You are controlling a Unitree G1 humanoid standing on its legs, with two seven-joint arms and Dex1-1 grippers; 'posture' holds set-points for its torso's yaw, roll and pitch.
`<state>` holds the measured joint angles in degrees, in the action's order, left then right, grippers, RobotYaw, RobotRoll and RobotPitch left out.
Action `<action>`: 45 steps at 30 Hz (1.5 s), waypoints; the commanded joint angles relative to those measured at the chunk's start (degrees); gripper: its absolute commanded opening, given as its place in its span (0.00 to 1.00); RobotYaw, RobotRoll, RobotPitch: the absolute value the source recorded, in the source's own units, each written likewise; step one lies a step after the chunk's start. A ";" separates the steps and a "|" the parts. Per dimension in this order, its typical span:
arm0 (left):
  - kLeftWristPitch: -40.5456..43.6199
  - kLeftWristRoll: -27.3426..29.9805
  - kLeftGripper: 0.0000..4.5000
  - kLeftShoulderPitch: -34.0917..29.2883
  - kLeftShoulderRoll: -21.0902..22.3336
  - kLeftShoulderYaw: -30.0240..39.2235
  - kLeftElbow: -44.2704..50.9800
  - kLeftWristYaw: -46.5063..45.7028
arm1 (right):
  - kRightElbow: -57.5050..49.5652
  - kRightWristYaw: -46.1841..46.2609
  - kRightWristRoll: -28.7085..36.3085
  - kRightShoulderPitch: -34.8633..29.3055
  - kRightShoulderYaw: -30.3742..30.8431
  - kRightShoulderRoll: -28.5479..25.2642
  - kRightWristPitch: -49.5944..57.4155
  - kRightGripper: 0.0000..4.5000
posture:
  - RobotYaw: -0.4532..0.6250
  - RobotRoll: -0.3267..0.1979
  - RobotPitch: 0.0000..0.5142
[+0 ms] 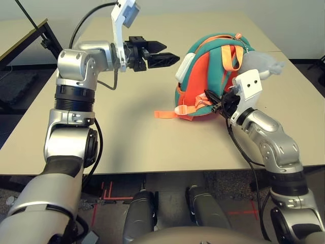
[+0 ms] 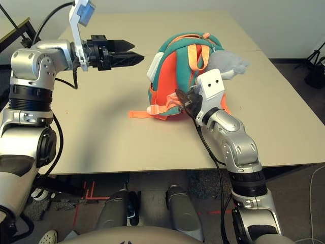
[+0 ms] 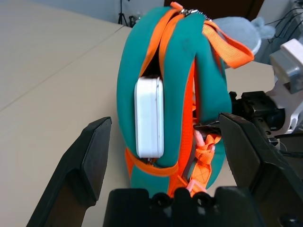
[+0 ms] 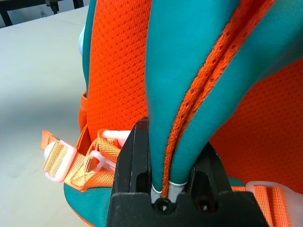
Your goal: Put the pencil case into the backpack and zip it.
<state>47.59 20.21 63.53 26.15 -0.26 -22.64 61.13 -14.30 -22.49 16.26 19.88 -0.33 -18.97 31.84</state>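
Observation:
The backpack (image 1: 213,76), orange with teal trim, stands on the table right of centre. The white pencil case (image 1: 184,67) sits partly inside its side opening, and its long edge (image 3: 149,116) still pokes out toward my left arm. My left gripper (image 1: 170,53) hovers open above the table, a short way left of the case and pointing at it. My right gripper (image 1: 216,101) is at the backpack's near side, shut on a teal shoulder strap (image 4: 184,71). The grey plush charm (image 1: 264,63) hangs at the backpack's right.
An orange webbing strap (image 1: 167,114) trails from the backpack's base across the beige table (image 1: 127,137). A second table (image 1: 20,35) with dark legs stands at the far left. The near table edge runs just below both forearms.

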 commanded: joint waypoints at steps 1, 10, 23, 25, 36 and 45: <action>0.19 0.39 1.00 -0.67 -0.31 -1.04 1.11 -0.75 | -0.17 -0.94 0.02 0.24 1.25 0.32 -0.29 0.14 | 0.22 0.62 0.10; -0.76 0.07 1.00 1.12 -1.45 -0.73 -2.56 -2.99 | -0.91 -0.66 -0.21 -0.19 1.47 0.44 0.04 0.14 | 0.22 0.62 0.12; -0.86 0.27 0.24 0.32 -1.78 -1.64 -2.74 -2.45 | -0.84 -0.91 -0.80 -0.13 1.88 0.87 0.03 0.14 | 0.22 0.62 0.13; -1.10 -0.04 0.06 0.27 -2.34 -2.37 -3.15 -2.30 | -0.78 -0.99 -0.90 -0.03 1.87 0.88 0.04 0.14 | 0.22 0.62 0.13; -12.72 -6.21 0.00 3.23 -8.13 -7.16 -17.25 -3.15 | -0.98 -0.82 -1.22 0.23 2.09 1.02 0.06 0.14 | 0.20 0.62 0.14; -24.34 -10.85 0.00 9.21 -16.94 -6.43 -35.69 -7.12 | -1.22 -0.58 -1.60 0.14 2.47 1.63 0.16 0.14 | 0.18 0.62 0.14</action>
<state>24.74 10.55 71.64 10.91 -6.45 -56.04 54.35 -14.60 -22.37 14.30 19.95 0.47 -18.04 31.84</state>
